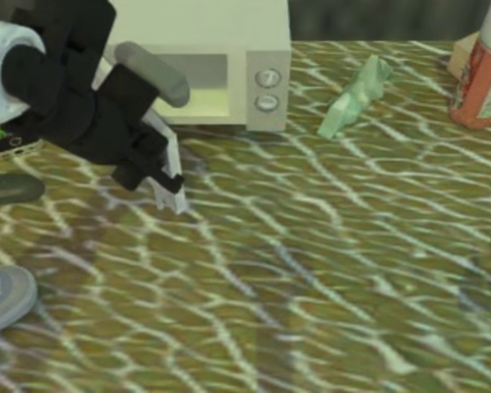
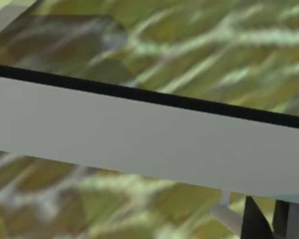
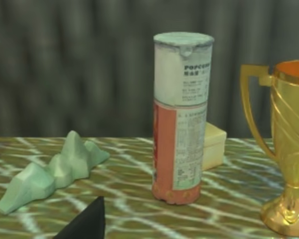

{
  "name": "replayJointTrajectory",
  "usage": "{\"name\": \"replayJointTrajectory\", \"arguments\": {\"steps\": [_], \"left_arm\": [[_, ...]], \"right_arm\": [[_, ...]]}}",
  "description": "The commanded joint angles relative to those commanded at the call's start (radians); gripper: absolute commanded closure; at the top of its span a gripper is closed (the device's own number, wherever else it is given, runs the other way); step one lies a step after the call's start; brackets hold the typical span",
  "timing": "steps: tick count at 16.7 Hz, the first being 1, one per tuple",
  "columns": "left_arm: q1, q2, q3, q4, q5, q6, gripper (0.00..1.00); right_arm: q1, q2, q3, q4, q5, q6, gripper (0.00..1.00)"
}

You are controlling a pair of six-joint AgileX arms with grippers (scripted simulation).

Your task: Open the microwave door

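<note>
The cream-white microwave point(image 1: 229, 49) stands at the table's back, left of centre, with two silver knobs point(image 1: 267, 88) on its right panel. The microwave door point(image 1: 173, 155) is swung out toward the front, and the pale yellowish inside point(image 1: 200, 92) shows. My left gripper point(image 1: 165, 182) is at the door's free edge, shut on the door's handle. In the left wrist view the door point(image 2: 139, 134) crosses the frame edge-on, and the handle bar point(image 2: 228, 216) runs in beside my left gripper point(image 2: 268, 225). Only a black tip of my right gripper point(image 3: 92, 224) shows; that arm is outside the top view.
A green mountain-shaped model point(image 1: 358, 97) lies right of the microwave. A popcorn can point(image 1: 479, 82), a cream block point(image 3: 213, 145) and a gold trophy point(image 3: 289, 149) stand at the back right. A phone point(image 1: 12, 141), a dark flat object point(image 1: 12, 188) and a grey shoe point(image 1: 4, 296) line the left edge.
</note>
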Motion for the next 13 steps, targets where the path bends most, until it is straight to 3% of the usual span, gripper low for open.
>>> {"name": "replayJointTrajectory", "arguments": {"steps": [8,13], "left_arm": [[-0.002,0.003,-0.003,-0.001,0.006,0.001,1.0],[0.038,-0.005,-0.012,-0.031,0.049,0.097,1.0]], "right_arm": [[0.0,0.0,0.0,0.0,0.0,0.0,0.0],[0.0,0.0,0.0,0.0,0.0,0.0,0.0]]}}
